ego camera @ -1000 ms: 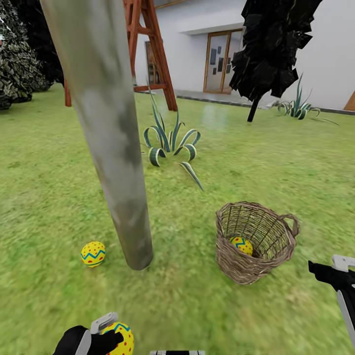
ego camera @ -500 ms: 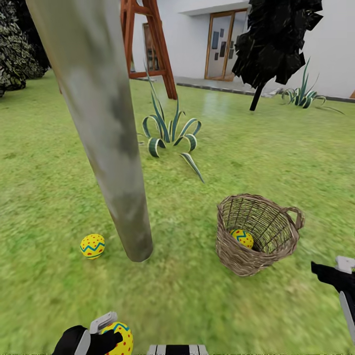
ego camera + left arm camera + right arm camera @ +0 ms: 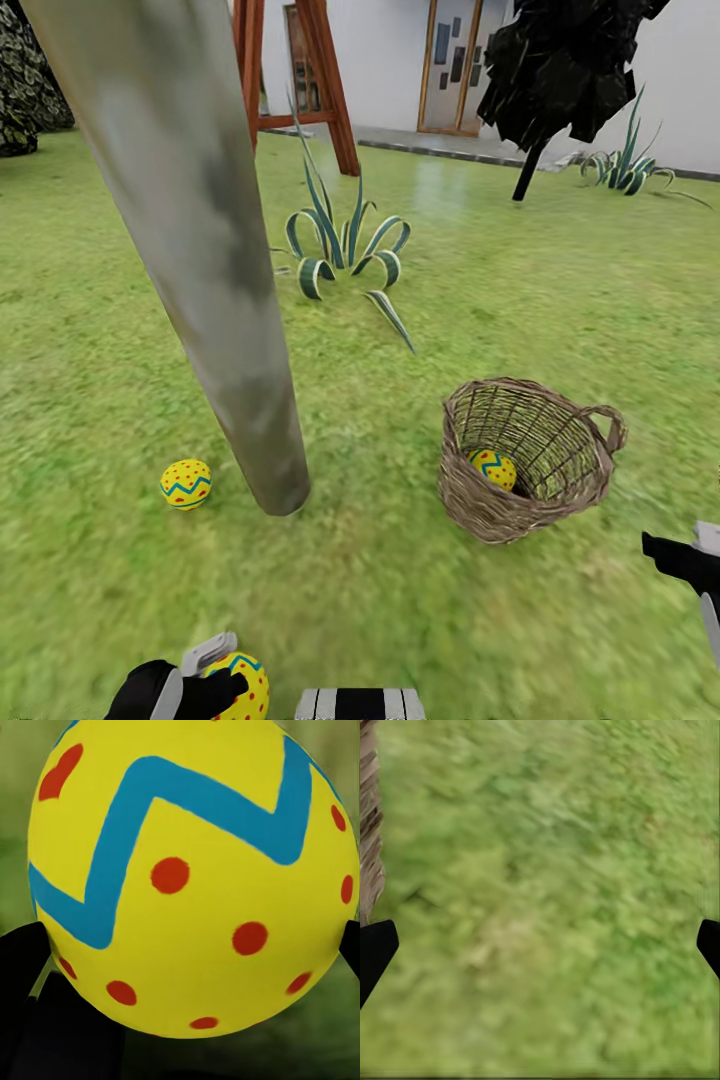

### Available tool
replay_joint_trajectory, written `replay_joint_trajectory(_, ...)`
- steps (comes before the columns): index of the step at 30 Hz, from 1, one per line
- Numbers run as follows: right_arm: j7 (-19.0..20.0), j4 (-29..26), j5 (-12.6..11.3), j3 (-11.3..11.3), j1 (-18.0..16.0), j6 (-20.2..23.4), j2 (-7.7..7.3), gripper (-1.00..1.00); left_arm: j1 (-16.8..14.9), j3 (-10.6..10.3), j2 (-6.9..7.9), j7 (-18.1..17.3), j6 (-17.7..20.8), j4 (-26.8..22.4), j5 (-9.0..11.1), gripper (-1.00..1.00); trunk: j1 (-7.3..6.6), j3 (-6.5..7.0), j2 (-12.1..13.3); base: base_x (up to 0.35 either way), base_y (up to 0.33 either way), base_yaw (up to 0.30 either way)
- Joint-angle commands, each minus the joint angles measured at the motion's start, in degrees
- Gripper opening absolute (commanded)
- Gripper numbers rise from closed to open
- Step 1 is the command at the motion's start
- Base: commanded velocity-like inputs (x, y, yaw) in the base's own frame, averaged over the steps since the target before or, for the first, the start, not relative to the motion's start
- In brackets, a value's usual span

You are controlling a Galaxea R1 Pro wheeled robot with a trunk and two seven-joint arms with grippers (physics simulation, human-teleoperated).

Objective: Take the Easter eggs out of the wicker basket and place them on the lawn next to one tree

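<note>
Mottled green lawn point(image 3: 120, 330) running up to a white house point(image 3: 395, 60) at its far edge, with one bare grey-green tree trunk point(image 3: 215, 280) rising close ahead.

Held egg point(image 3: 243, 684) pinched in the left gripper point(image 3: 215, 682), low and near, with black fingers pressed against both of its sides in the left wrist view point(image 3: 187, 877). Not yet set down. Second egg point(image 3: 186, 484) already lying on the grass just beside the foot of the trunk, on its left. Third egg point(image 3: 493, 469) down inside the wicker basket point(image 3: 480, 515), against the near wall; basket upright on the lawn, to the right of the trunk and apart from it. Right gripper point(image 3: 688, 560) near the basket's right side, spread wide, holding nothing, with bare grass between its fingertips point(image 3: 376, 945).

Whole head view shifted over the last second: house, orange swing frame point(image 3: 325, 90) and spiky striped plant point(image 3: 345, 255) slid upward, basket too. Camera motion by the look of it, not the things. Same grip on the held egg as a second ago, same egg by the trunk, same egg in the basket.

Judged: one of three placed, one in transit, one waiting. Probably closing on the trunk for a release beside the second egg.
</note>
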Motion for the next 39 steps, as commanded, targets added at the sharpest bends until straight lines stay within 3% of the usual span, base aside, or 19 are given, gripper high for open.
replay_joint_trajectory(1, 0.0, -0.1, 0.3, 0.0, 0.0, 0.3, -0.01, 1.00, 0.0, 0.2, -0.05, 0.1, 0.3, -0.1, 0.4, -1.00, 0.01, -0.27, 0.0, 0.000, 0.000, 0.000)
replay_joint_trajectory(15, 0.1, -0.1, 0.3, 0.1, 0.0, 0.4, 0.41, 1.00, 0.0, 0.3, 0.42, 0.0, 0.2, -0.5, 0.3, -1.00, 0.37, -3.37, -0.2, 0.000, 0.000, 0.000)
replay_joint_trajectory(18, 0.1, -0.1, 0.3, 0.1, -0.1, 0.4, 0.43, 1.00, 0.0, 0.4, 2.24, 0.0, 0.4, -2.6, -2.0, -1.00, 0.45, -4.04, -0.3, 0.000, 0.000, 0.000)
replay_joint_trajectory(21, 0.1, -0.1, 0.3, 0.1, 0.0, 0.4, 0.43, 1.00, 0.0, 0.5, 2.65, 0.0, 0.4, -2.8, -2.9, -1.00, 0.53, -4.70, -0.3, 0.000, 0.000, 0.000)
replay_joint_trajectory(30, 0.1, -0.1, 0.3, 0.2, 0.0, 0.4, 0.51, 1.00, 0.0, 0.5, 2.38, 0.1, 0.4, -2.8, -3.0, -1.00, 0.76, -6.70, -0.4, 0.000, 0.000, 0.000)
replay_joint_trajectory(39, 0.1, -0.1, 0.3, 0.2, 0.0, 0.4, 0.52, 1.00, 0.0, 0.4, 2.30, 0.2, 0.3, -2.8, -3.0, -1.00, 0.86, -7.58, -0.5, 0.000, 0.000, 0.000)
